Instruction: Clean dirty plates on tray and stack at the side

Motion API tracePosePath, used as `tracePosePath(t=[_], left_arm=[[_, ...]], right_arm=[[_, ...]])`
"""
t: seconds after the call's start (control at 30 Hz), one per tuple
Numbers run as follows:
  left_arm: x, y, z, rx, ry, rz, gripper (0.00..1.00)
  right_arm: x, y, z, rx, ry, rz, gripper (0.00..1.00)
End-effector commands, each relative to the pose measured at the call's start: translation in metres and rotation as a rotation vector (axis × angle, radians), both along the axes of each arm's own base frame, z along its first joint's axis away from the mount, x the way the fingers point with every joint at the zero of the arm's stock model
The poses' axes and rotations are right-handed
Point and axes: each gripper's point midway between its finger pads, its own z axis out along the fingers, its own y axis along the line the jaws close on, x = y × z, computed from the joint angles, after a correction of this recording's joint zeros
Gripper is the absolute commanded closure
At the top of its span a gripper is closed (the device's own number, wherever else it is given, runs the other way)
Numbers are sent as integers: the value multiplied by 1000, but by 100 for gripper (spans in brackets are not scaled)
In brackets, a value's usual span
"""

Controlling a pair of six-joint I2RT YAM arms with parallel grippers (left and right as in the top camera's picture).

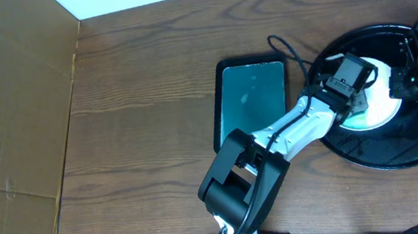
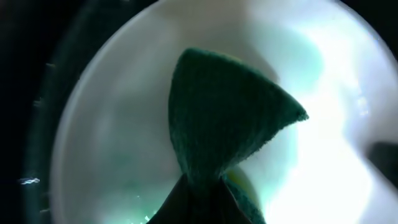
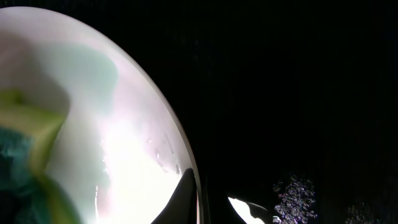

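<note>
the left gripper (image 2: 200, 202) was clenched on a green sponge (image 2: 224, 118) against a plate (image 1: 384, 107) on the black tray (image 1: 395, 155) at the right. the right gripper (image 3: 211, 205) pinched that plate's rim. wiping seemed underway, a faint turquoise tint showing; stacking was not yet begun.

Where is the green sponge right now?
The green sponge is pinched by the left gripper over the white plate, on the black tray at the right of the overhead view.
</note>
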Motion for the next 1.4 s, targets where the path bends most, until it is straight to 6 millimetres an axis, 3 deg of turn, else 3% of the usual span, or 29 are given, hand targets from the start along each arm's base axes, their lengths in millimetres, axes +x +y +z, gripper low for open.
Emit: tracePosePath(t=[0.0,0.13,0.3,0.4,0.6,0.7,0.93,1.1,1.23,1.37], left_arm=[[9,49,-6,300,-82,-50,93],[23,64,11,359,-151,-17,93],[38,49,41,253,-236,2,93],[34,20,47,97,-214,-59,93],[14,-34,37,-220,-59,-101,93],[9,-44,24,-256,-10,-135,93],[12,-23,2,-181,21,-110,93],[26,35,-7,112,-55,-25,93],[38,78,0,309,-116,40,93],[46,81,22,270,-161,65,93]], right_arm=[[-10,-4,-23,-38,59,-10,99],[-11,-4,-23,-39,63,-10,99],[-15,-6,-24,-46,80,-3,99],[-16,-6,-25,-47,83,-3,99],[-14,-5,-24,-45,76,-3,99],[-15,-5,-24,-45,77,-3,99],[-17,-6,-25,-48,86,-3,99],[-17,-6,-25,-48,86,-3,99],[-18,-6,-25,-49,90,-2,99],[-19,-6,-26,-50,95,-2,99]])
